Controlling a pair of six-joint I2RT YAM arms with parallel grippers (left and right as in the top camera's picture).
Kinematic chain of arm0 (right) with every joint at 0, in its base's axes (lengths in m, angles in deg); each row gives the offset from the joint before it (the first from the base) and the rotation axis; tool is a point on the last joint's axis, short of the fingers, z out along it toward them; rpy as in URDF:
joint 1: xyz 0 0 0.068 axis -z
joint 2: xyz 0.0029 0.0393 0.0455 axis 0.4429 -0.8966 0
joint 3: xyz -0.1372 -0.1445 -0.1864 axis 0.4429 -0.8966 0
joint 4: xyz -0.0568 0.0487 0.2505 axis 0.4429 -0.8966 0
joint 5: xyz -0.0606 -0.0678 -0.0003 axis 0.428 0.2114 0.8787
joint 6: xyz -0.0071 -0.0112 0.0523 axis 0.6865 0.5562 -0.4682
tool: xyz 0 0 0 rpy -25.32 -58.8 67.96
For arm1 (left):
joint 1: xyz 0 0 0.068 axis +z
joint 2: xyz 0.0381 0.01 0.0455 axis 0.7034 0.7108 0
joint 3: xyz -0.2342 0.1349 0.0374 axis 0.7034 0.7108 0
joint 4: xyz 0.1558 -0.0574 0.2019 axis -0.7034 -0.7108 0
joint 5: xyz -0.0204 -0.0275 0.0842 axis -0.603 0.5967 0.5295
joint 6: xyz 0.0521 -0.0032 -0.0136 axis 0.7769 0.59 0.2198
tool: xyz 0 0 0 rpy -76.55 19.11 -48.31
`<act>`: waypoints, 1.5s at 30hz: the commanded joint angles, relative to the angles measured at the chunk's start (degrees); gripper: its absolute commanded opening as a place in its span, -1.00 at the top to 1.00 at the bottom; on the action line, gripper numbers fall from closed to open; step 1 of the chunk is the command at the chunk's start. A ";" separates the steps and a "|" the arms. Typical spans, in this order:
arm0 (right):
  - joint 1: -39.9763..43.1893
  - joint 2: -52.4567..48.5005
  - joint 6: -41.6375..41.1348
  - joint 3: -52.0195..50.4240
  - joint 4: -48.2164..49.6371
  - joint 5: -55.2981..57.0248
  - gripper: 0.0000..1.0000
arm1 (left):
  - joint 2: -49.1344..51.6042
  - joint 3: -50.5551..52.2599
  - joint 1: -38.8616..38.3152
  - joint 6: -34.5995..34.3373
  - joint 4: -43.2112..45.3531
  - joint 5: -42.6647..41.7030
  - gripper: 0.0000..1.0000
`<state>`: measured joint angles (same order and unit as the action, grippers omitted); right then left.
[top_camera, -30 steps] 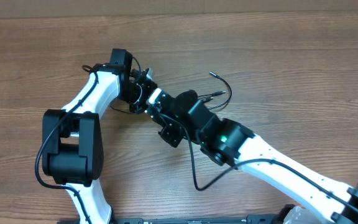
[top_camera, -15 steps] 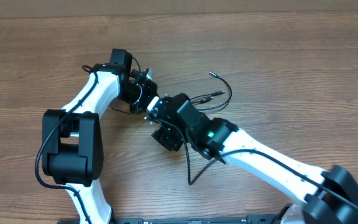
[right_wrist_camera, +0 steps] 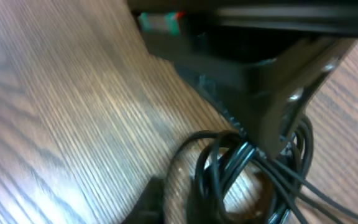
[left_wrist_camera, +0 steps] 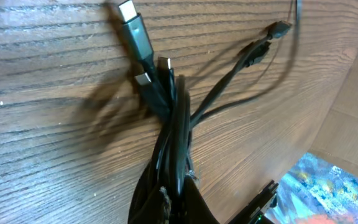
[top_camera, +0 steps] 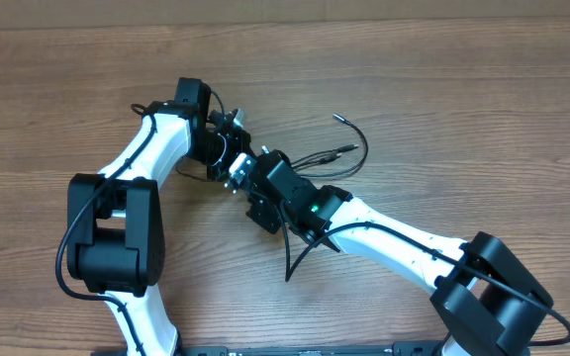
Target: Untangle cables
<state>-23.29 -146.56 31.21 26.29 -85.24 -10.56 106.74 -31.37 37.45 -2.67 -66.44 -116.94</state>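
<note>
The cables (top_camera: 349, 150) are thin black cords at the table's middle, and their loose plug ends (top_camera: 339, 117) curl off to the right. My left gripper (top_camera: 231, 143) is shut on the gathered bundle. In the left wrist view the cables (left_wrist_camera: 179, 124) rise out of that gripper (left_wrist_camera: 182, 186) and fan into several plugs (left_wrist_camera: 129, 15). My right gripper (top_camera: 240, 176) sits right against the left one. In the right wrist view a tangled coil of cables (right_wrist_camera: 241, 162) hangs under the left gripper's black body (right_wrist_camera: 260, 81). Its strands run down into my shut right gripper (right_wrist_camera: 197, 208).
The right arm's own thick black wire (top_camera: 300, 252) loops down over the wood toward the front. The left arm's base (top_camera: 194, 351) stands at the front left. The table's far edge (top_camera: 285, 22) runs along the top.
My right arm has come down until it meets the left gripper at the bundle. Its jaws stayed shut on the way. The left arm stayed put.
</note>
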 commanded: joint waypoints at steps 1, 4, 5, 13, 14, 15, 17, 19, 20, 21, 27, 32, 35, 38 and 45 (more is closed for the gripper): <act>-0.20 0.15 -0.22 -0.07 0.15 0.52 0.93 | 0.98 -1.36 0.09 1.11 0.22 -0.72 0.91; -0.20 1.49 -2.93 0.20 0.13 0.33 0.93 | 0.98 -1.38 0.09 1.81 0.35 0.52 0.92; -0.20 2.01 -3.69 0.28 0.15 -0.63 0.93 | 0.98 -1.36 0.09 1.79 0.42 0.59 0.91; -0.17 9.88 -3.80 0.31 -1.05 -16.98 0.93 | 0.98 -1.38 0.09 1.77 0.46 -1.92 0.91; -0.17 11.06 -3.82 0.31 -1.20 -17.92 0.93 | 0.98 -1.36 0.09 1.77 0.46 -2.64 0.92; -0.17 12.28 -3.82 0.31 -1.22 -18.69 0.93 | 0.98 -1.36 0.09 1.79 0.44 -3.13 0.92; -0.17 14.51 -3.80 0.31 -1.20 -18.99 0.93 | 0.98 -1.36 0.09 1.79 0.42 -3.34 0.91; -0.17 16.39 -3.80 0.31 -1.27 -18.97 0.93 | 0.98 -1.36 0.09 1.79 0.42 -3.32 0.92; -0.17 17.20 -3.78 0.31 -1.40 -18.95 0.93 | 0.98 -1.36 0.09 1.79 0.44 -3.30 0.91; -0.17 18.08 -3.78 0.31 -1.55 -18.95 0.93 | 0.98 -1.38 0.09 1.79 0.42 -3.32 0.92; -0.17 21.84 -3.78 0.31 -2.08 -19.02 0.93 | 0.98 -1.38 0.09 1.79 0.44 -3.10 0.91; -0.17 24.15 -3.80 0.31 -2.08 -21.88 0.93 | 0.98 -1.36 0.09 1.81 0.52 -2.40 0.91; -0.17 24.63 -3.78 0.31 -2.91 -21.79 0.93 | 0.98 -1.38 0.09 1.81 0.83 -0.39 0.92; -0.17 24.65 -3.78 0.28 -4.68 -19.34 0.93 | 0.98 -1.36 0.09 1.53 1.66 6.91 0.91; -0.17 24.26 -3.85 0.22 -13.25 -12.79 0.93 | 0.98 -1.36 0.09 -0.79 1.57 9.29 0.91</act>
<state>-23.20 -124.79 28.04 26.16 -97.35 -23.87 106.74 -31.39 37.39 -2.89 -65.46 -111.27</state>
